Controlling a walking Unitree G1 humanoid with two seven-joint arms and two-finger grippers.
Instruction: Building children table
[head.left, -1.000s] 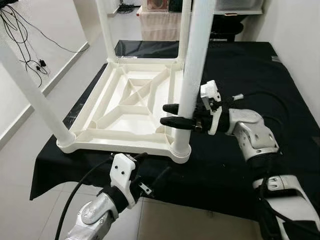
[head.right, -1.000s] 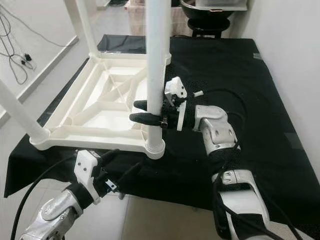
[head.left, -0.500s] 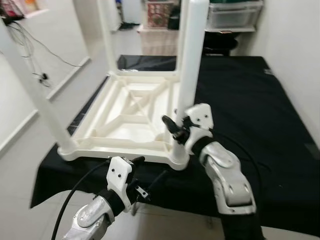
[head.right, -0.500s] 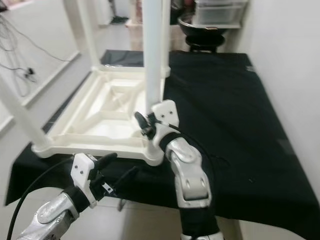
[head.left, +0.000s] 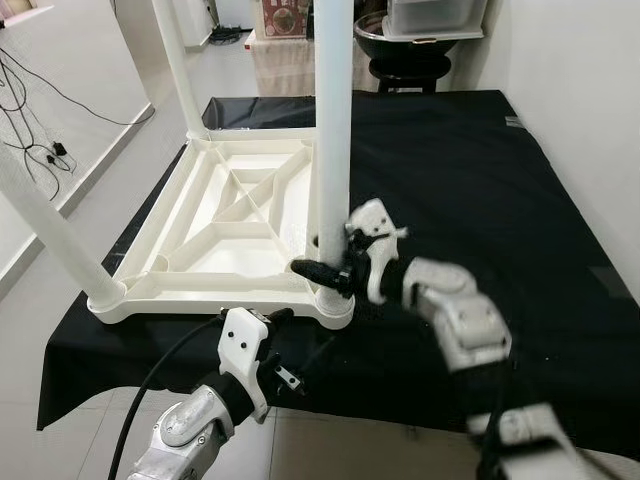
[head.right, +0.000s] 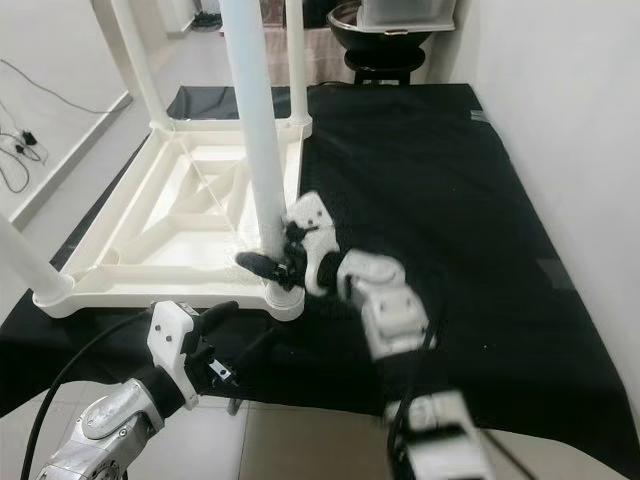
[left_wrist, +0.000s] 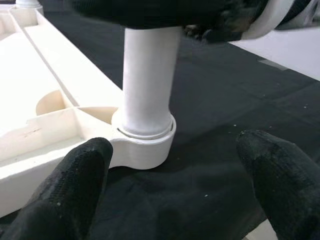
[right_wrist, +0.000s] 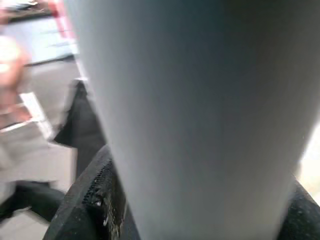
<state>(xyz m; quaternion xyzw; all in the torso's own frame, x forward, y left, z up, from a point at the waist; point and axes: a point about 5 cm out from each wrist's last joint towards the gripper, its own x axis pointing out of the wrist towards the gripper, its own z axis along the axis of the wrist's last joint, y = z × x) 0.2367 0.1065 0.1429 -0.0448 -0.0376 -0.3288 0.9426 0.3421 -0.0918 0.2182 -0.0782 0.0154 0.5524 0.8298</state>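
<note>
A white plastic children's table (head.left: 230, 215) lies upside down on a black cloth, its legs pointing up. My right gripper (head.left: 325, 265) is shut on the near right leg (head.left: 334, 130), just above the corner socket (head.left: 335, 305). In the right wrist view the leg (right_wrist: 200, 120) sits between the black fingers (right_wrist: 95, 200). My left gripper (head.left: 298, 335) hangs open over the cloth, and its wrist view looks at the same socket (left_wrist: 145, 145). Its fingers (left_wrist: 65, 195) hold nothing.
Other legs stand at the near left (head.left: 50, 235) and far left (head.left: 175, 60) corners. The black cloth (head.left: 480, 180) stretches to the right as far as a white wall. Cables (head.left: 40, 150) hang against a wall at left. A storage box and a stool (head.left: 420, 30) stand behind.
The head view has shifted. My right gripper keeps its hold on the leg and now sits lower, close to the socket, with its forearm swung round. The left gripper has barely moved.
</note>
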